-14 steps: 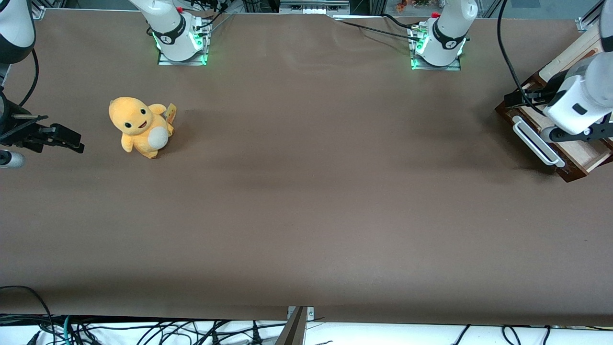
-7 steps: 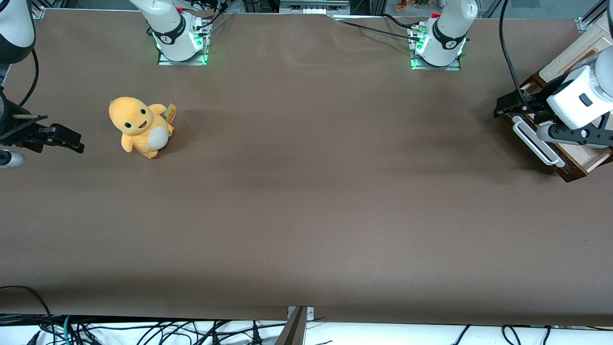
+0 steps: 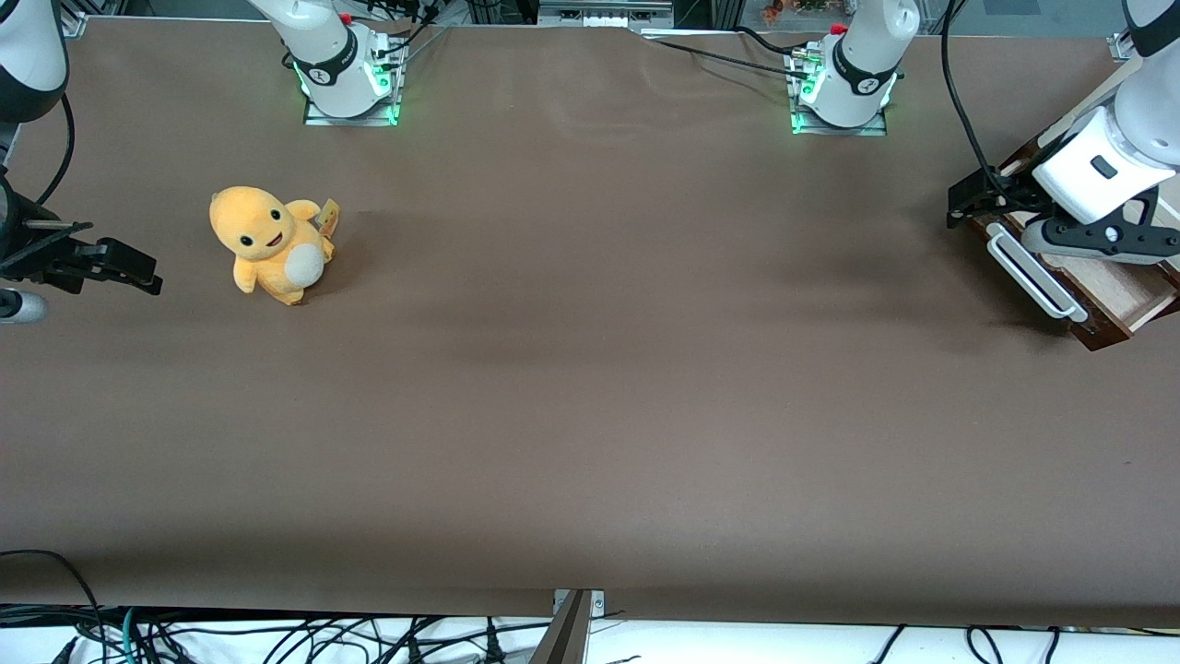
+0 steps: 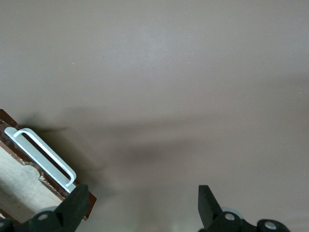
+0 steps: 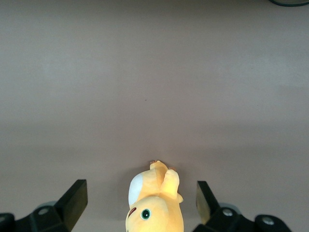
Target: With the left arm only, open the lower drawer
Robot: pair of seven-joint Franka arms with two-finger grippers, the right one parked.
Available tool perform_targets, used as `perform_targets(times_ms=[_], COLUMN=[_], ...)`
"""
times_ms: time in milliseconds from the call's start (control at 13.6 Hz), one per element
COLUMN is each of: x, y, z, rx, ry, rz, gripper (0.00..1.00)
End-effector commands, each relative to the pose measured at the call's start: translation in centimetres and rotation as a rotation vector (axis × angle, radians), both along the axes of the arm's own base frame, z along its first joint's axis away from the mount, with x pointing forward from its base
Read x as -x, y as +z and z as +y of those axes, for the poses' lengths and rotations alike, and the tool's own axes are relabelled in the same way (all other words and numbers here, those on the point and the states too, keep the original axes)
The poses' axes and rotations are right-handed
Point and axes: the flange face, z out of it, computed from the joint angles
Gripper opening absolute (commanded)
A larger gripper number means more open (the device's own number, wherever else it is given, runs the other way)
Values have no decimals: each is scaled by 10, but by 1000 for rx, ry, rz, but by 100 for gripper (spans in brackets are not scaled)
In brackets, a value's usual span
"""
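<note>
The lower drawer (image 3: 1120,293) stands pulled out at the working arm's end of the table, its pale wood inside (image 4: 19,191) showing. A long white bar handle (image 3: 1032,273) (image 4: 42,158) runs along its dark brown front. The left arm (image 3: 1102,166) reaches over the drawer. Its black gripper (image 3: 966,199) (image 4: 143,208) hangs open above the table, just off the end of the drawer front that is farther from the front camera. Nothing is between the fingers (image 4: 75,205), and they are apart from the handle.
An orange plush toy (image 3: 270,244) (image 5: 154,203) sits on the brown table (image 3: 590,369) toward the parked arm's end. The cream cabinet panel (image 3: 1097,97) rises above the drawer. Two green-lit arm bases (image 3: 350,88) (image 3: 841,92) stand along the table edge farthest from the front camera.
The left arm's fingers have moved slightly toward the front camera. The gripper has shifted slightly out past the drawer front. The drawer has stayed put.
</note>
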Motion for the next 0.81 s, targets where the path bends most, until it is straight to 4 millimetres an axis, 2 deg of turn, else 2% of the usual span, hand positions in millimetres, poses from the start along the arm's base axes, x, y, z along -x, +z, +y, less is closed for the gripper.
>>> perform_targets(times_ms=[0, 147, 366, 733], x=[6, 5, 5, 5], y=[2, 3, 3, 3], z=[11, 4, 12, 11], rx=[-14, -11, -9, -5], ry=[-10, -22, -8, -5], rz=[-18, -20, -18, -18], gripper=[100, 100, 100, 100])
